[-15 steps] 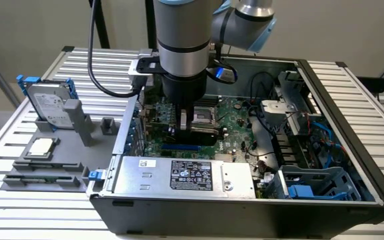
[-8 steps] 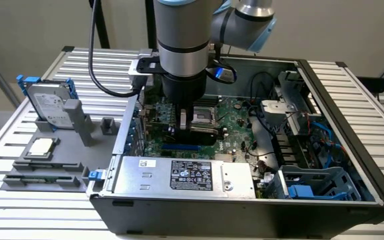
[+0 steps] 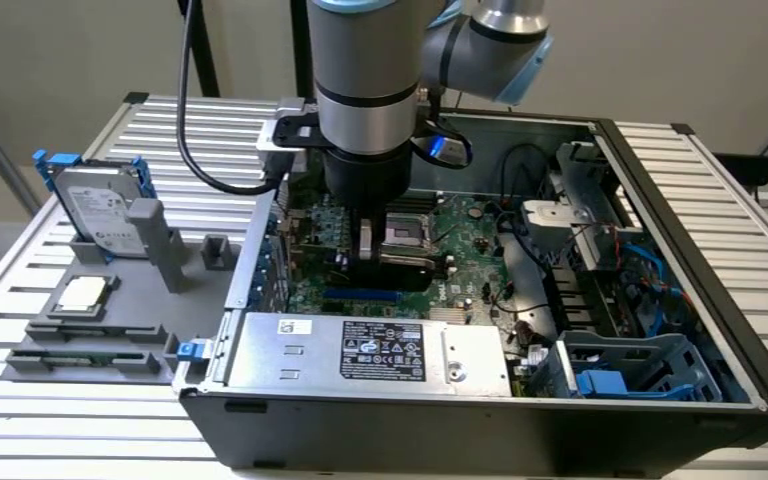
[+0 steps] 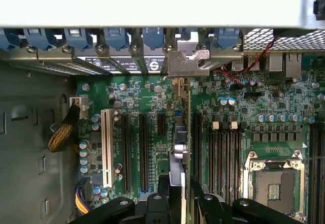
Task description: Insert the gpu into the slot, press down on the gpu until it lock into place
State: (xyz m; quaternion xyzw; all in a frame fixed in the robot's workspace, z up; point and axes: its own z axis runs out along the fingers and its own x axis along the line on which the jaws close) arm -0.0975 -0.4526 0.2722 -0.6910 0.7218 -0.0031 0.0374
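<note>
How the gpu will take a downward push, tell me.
Probably stiff: the gpu is a thin board standing on edge in the gripper. It is likely to tilt sideways if pushed off-centre, being so narrow. Its metal bracket probably steadies that end.

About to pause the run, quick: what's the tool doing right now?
Tool: closed on the gpu, which stands edge-on over the motherboard slots.

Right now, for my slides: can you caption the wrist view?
Gripper holding the gpu edge-on over the motherboard.
</note>
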